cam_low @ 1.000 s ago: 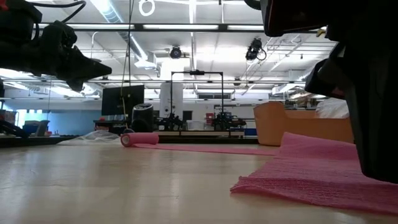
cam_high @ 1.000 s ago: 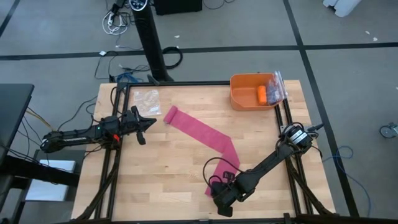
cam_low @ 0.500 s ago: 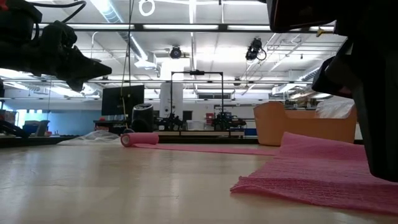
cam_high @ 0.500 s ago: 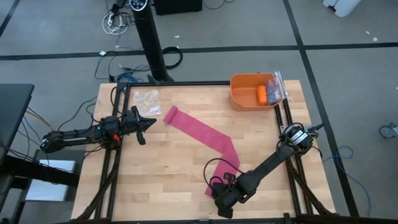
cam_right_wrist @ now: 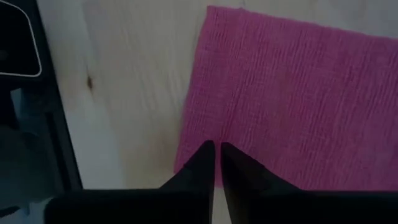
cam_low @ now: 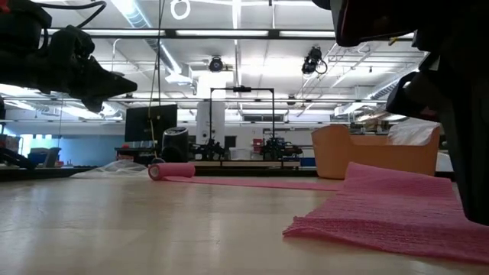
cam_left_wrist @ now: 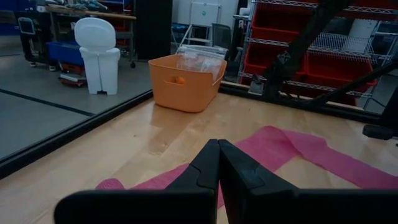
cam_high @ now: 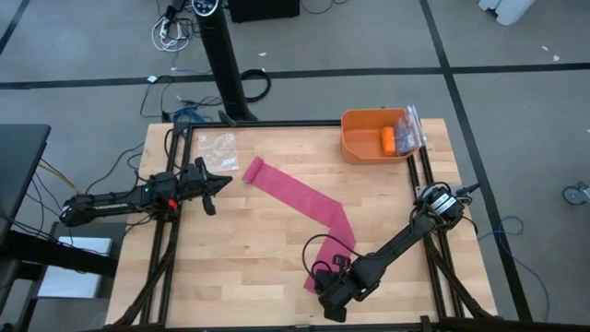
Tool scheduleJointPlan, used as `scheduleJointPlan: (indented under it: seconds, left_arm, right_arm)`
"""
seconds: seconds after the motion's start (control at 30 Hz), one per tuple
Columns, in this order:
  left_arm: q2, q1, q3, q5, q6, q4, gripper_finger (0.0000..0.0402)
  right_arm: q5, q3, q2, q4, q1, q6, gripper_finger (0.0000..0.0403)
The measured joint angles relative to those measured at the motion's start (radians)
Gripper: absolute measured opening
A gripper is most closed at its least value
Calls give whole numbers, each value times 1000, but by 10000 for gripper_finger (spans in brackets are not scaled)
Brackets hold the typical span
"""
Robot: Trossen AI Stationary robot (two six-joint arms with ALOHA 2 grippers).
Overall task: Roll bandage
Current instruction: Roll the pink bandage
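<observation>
Magenta-pink stretchy fabric bandage [cam_high: 304, 205]: long flat strip lying diag. across the light wooden bench [cam_high: 221, 267], running from a small rolled start at its far-left end [cam_low: 171, 170] toward the near right, where it bends and ends in a flat free end at the near edge. Low view: strip flat on the bench, near end spread wide in the foreground [cam_low: 382, 210]. Left wrist view: same strip crosses the bench ahead of the fingers [cam_left_wrist: 292, 143].

Right gripper [cam_high: 324, 288]: down at the strip's near free end, arm reaching in from the bench's right side. Right wrist view: the two dark fingers [cam_right_wrist: 198, 165] stand almost together, a thin slit betw. them, tips at the edge of the pink fabric [cam_right_wrist: 298, 106]; whether any fabric is pinched betw. them cannot be told.

Left gripper [cam_high: 219, 183]: held above the bench's left side, near the rolled end but apart from it. Fingers [cam_left_wrist: 202, 171] pressed together, nothing betw. them.

Orange plastic bin [cam_high: 369, 146]: far-right corner of bench, holding a small orange roll [cam_high: 388, 139] and a clear crinkly plastic bag [cam_high: 410, 127]. A second clear plastic bag [cam_high: 218, 144] lies at the far-left, just beyond the left gripper.
</observation>
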Motion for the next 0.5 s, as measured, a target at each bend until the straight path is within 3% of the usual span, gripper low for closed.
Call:
scheduleJointPlan:
  seconds: [0.3, 0.5]
  left_arm:
    - [0, 0, 0, 0, 0, 0, 17]
    - [0, 0, 0, 14, -8, -2, 17]
  right_arm:
    - [-2, 0, 8, 48, 10, 50, 85]
    - [-3, 2, 37, 44, 10, 59, 60]
